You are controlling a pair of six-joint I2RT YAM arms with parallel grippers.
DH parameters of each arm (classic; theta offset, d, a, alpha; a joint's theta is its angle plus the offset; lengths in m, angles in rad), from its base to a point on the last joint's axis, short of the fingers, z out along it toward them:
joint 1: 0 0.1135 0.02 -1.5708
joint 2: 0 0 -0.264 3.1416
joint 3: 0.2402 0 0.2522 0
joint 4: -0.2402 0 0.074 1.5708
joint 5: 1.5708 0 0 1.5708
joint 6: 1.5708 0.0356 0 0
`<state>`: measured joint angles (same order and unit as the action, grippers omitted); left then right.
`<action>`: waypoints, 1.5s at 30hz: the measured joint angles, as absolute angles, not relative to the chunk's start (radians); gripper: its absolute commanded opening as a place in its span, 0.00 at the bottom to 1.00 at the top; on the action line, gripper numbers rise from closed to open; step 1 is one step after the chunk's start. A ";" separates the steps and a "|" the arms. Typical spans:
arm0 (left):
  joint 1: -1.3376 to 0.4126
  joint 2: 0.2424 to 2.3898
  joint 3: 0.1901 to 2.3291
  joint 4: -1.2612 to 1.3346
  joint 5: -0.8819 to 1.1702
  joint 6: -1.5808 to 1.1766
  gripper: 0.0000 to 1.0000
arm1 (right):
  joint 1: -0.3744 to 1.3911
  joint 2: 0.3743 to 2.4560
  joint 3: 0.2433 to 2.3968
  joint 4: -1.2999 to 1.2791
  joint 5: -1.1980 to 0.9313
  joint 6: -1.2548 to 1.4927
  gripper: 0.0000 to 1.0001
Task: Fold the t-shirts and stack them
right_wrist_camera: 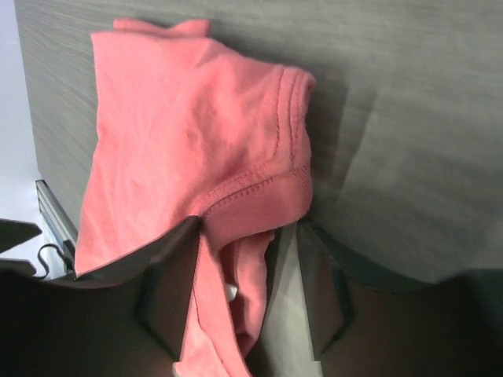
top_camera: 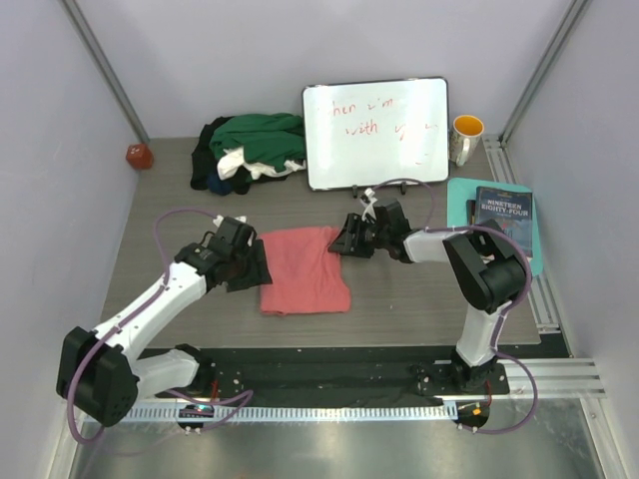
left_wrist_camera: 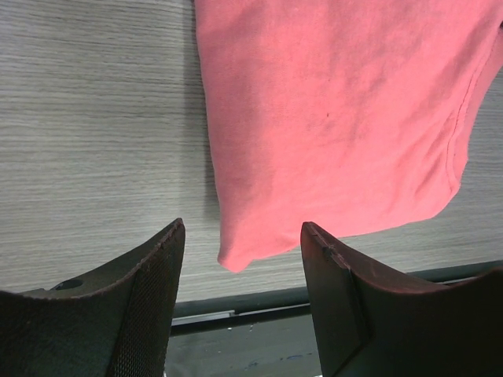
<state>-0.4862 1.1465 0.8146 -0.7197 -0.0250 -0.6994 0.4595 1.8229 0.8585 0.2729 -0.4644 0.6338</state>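
Salmon-pink t-shirt (top_camera: 305,269) lies flat mid-desk, a little closer to the near edge, with an arm on each side. The left gripper (top_camera: 256,267) sits just beside the shirt's left edge. Its wrist view shows the left gripper (left_wrist_camera: 242,236) with jaws spread wide and nothing held, the shirt's (left_wrist_camera: 338,118) near-left corner in the gap just past the fingertips. The right gripper (top_camera: 346,239) is at the shirt's far-right corner. Only its wrist camera shows the detail: the right gripper (right_wrist_camera: 247,259) has its jaws parted and the shirt's (right_wrist_camera: 181,133) hemmed sleeve bunched up between them, bare desk showing beside the cloth, so it isn't clamped. Both arms reach low and inward. The other t-shirts (top_camera: 250,150) are heaped at the far edge, toward the left corner.
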 measured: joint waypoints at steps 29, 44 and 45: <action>-0.486 1.182 0.765 -0.629 -0.015 -0.695 0.61 | 0.586 1.637 0.969 0.126 -0.239 0.453 0.01; -0.486 1.124 0.868 -0.650 -0.118 -0.682 0.66 | 0.661 1.488 1.523 -0.305 -0.235 0.317 0.01; -0.486 1.115 0.881 -0.656 -0.127 -0.679 0.66 | 0.661 1.500 1.576 -0.343 -0.234 0.307 0.01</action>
